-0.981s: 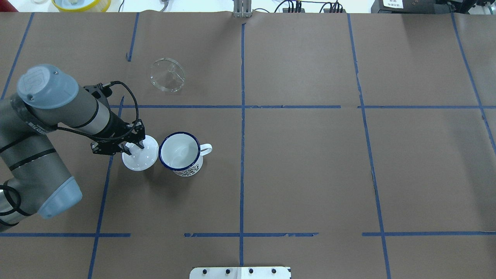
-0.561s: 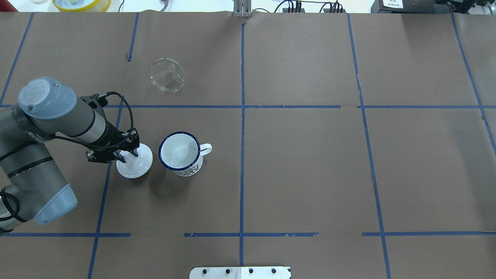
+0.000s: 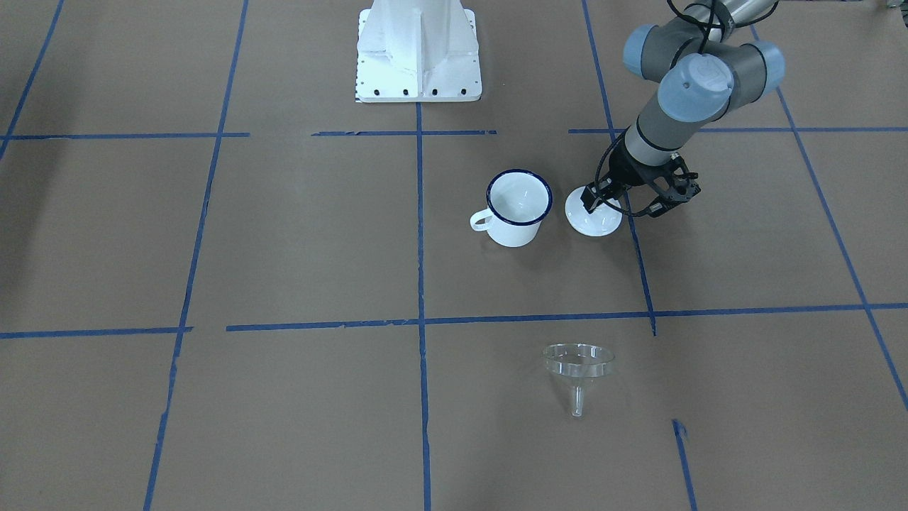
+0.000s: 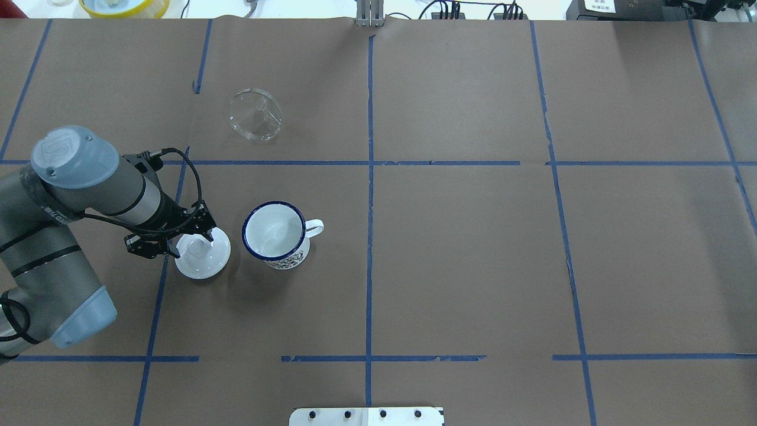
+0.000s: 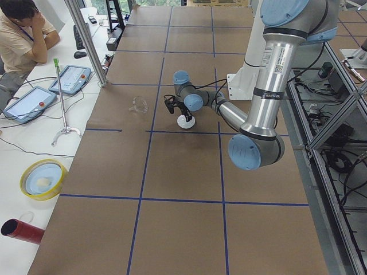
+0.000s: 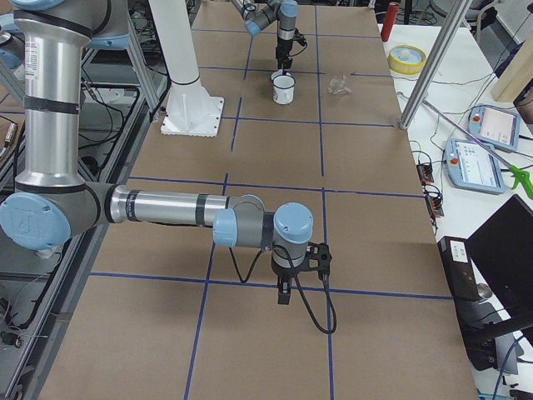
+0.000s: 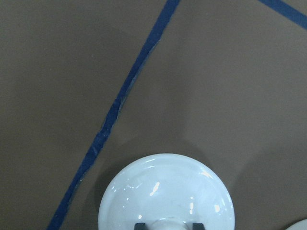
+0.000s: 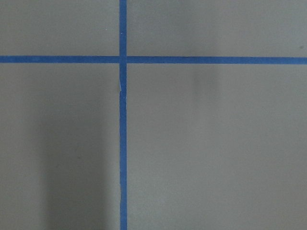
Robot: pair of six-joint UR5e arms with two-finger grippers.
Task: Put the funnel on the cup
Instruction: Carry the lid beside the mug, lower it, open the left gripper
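Furthest left, the left gripper (image 4: pixel 194 242) hangs low over the white lid (image 4: pixel 208 261), which lies flat on the brown surface (image 4: pixel 461 254). Through the left wrist camera I see its jaws set narrowly, one on either side of the knob (image 7: pixel 168 223). I cannot tell whether they pinch it or merely flank it.

Just right of the lid, with a thin gap between them, the cup (image 4: pixel 274 234) stands upright. Its mouth is open and its handle points to the robot's right.

The funnel (image 4: pixel 255 114) is well apart from the cup, farther from the robot, beyond a blue tape line (image 4: pixel 295 163). It lies tipped on its side. Its long axis runs away from the robot, with the wide bowl opening back toward the robot and the stem pointing at the operators' side.

The right gripper (image 6: pixel 284 292) is far off toward the surface's right end, pointing down near a crossing of tape lines. I see it only in the side view, where its jaws stand wide open.
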